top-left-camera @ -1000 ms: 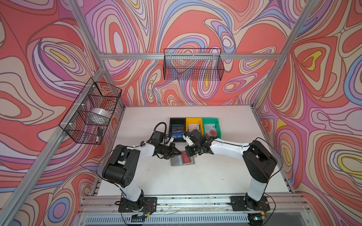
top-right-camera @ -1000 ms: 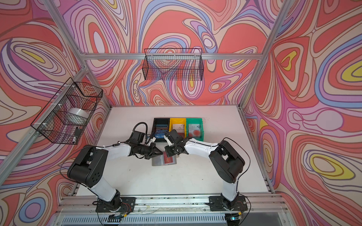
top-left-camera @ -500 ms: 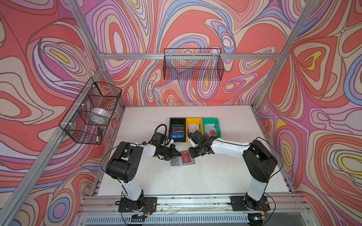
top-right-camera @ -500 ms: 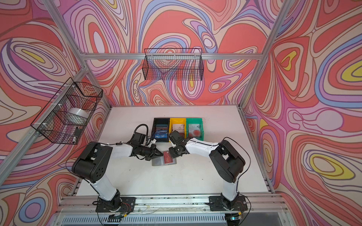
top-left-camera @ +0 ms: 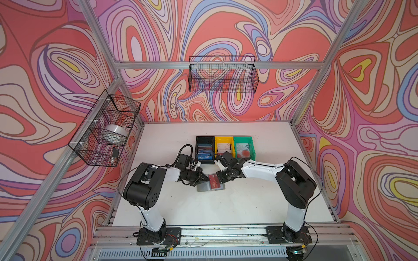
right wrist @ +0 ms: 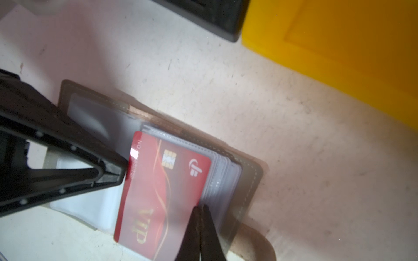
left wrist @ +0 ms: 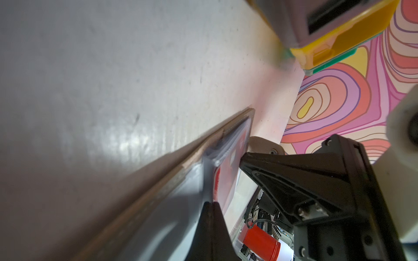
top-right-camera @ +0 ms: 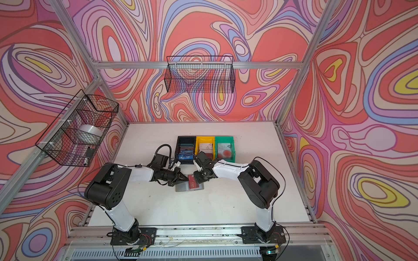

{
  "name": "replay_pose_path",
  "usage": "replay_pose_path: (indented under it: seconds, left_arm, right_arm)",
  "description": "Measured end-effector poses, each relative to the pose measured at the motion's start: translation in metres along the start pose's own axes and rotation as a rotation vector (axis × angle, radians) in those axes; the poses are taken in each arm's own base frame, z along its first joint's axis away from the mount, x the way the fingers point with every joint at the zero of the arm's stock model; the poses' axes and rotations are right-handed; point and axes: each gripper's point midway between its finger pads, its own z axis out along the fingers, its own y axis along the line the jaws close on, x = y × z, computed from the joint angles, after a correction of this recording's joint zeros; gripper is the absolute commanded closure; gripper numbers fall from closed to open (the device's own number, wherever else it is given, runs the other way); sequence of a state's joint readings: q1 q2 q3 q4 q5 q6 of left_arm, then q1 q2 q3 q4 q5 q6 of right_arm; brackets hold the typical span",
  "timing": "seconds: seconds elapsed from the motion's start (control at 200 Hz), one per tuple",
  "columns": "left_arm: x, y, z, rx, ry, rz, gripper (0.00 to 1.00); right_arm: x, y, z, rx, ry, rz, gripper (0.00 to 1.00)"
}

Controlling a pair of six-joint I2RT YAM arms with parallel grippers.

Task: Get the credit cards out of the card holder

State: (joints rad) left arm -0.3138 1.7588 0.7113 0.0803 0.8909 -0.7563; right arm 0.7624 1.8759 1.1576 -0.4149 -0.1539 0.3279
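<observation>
Since a second ago my right gripper (top-left-camera: 219,177) sits back at the right edge of the card holder (top-left-camera: 203,188), open on table (top-left-camera: 248,203). Both jaws together; left gripper (top-left-camera: 204,178) just beside red card (top-left-camera: 214,182), half sleeved.

We log both arms folded low, reaching inward toward each other. The left arm (top-left-camera: 168,173): white lower link leaning up from its mount, black elbow block bent sharply, forearm running nearly level to the right. The right arm (top-left-camera: 260,169): same fold, mirrored, forearm sloping gently up to the left. The left gripper (top-left-camera: 206,178) lies almost flat, jaws pressed together into one black wedge. The right gripper (top-left-camera: 219,178) pitches downward, its jaws closed to a thin seam in its wrist view. We see the two tips near each other, a narrow gap between them, not touching. A black cable (top-left-camera: 186,147) arches above the left arm's far end
</observation>
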Motion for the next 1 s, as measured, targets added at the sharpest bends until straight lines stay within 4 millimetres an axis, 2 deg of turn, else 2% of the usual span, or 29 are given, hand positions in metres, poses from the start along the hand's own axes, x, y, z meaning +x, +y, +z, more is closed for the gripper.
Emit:
replay_pose_path:
  seconds: [0.265,0.641,0.996]
  left_arm:
    - [0.001,0.0014,0.0007,0.002,0.002,-0.005,0.95]
    - [0.0017,0.0029,0.0012,0.008,-0.004,-0.001,0.85]
    - [0.0014,-0.001,0.0014,0.033,-0.005,-0.003,0.87]
  right_arm:
    - [-0.0001,0.0008,0.001,-0.006,0.0,0.005,0.95]
    - [-0.0004,0.002,0.0016,-0.012,0.0,0.013,0.95]
    - [-0.0013,0.005,0.0033,-0.024,-0.004,0.015,0.95]
